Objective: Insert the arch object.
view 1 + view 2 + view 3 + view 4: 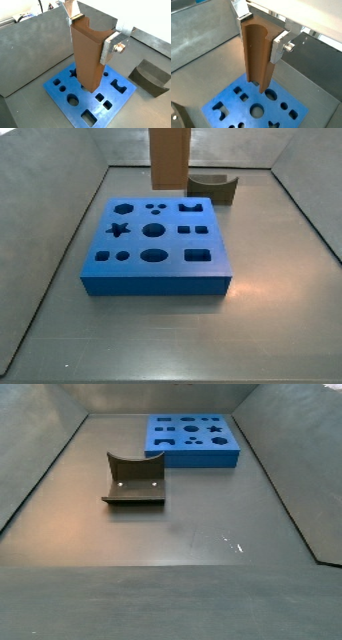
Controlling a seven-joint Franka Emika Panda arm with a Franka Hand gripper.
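Gripper point(93, 34) pinching arch object point(90, 60) upright, lower end over blue board point(70, 105).

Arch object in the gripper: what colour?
Plain tan-brown, no pattern; the arch object shows best in a wrist view, held by the gripper.
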